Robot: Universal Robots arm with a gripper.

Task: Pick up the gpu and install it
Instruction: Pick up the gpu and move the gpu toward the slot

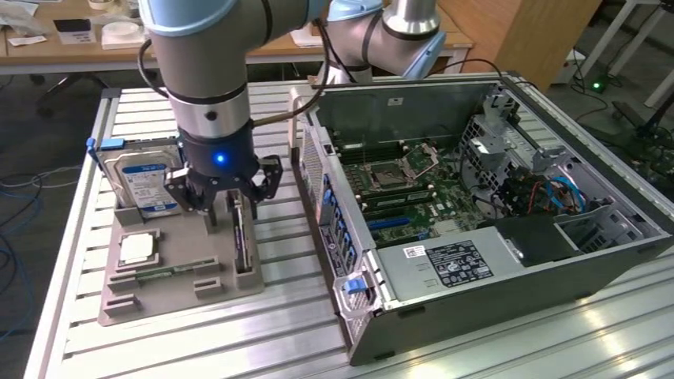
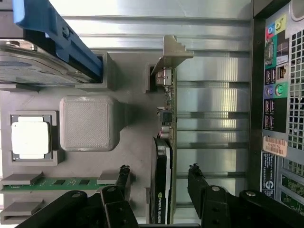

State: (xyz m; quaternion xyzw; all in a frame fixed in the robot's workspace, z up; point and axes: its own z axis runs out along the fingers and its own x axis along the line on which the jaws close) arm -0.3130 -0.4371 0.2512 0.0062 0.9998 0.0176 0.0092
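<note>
My gripper (image 2: 159,170) is hovering wide open and empty, straddling the gpu (image 2: 161,199), which is standing on edge in the grey holder tray (image 2: 135,137) so both faces are reachable.

End effector (image 1: 232,210) spread above upright gpu (image 1: 241,245), open computer case (image 1: 495,304) alongside

We are in a robotics lab or workshop. An industrial robot arm (image 1: 205,71) stands over a worktop (image 1: 274,339) of slotted aluminium profile. On it an opened computer case (image 1: 589,260) lies beside a grey fixture (image 1: 179,288) racking the gpu (image 1: 241,237) and a hard drive (image 1: 147,178). Beyond the worktop's far edge we see cluttered wooden desks (image 1: 63,59), and loose cables (image 1: 13,237) trail on the floor.
</note>
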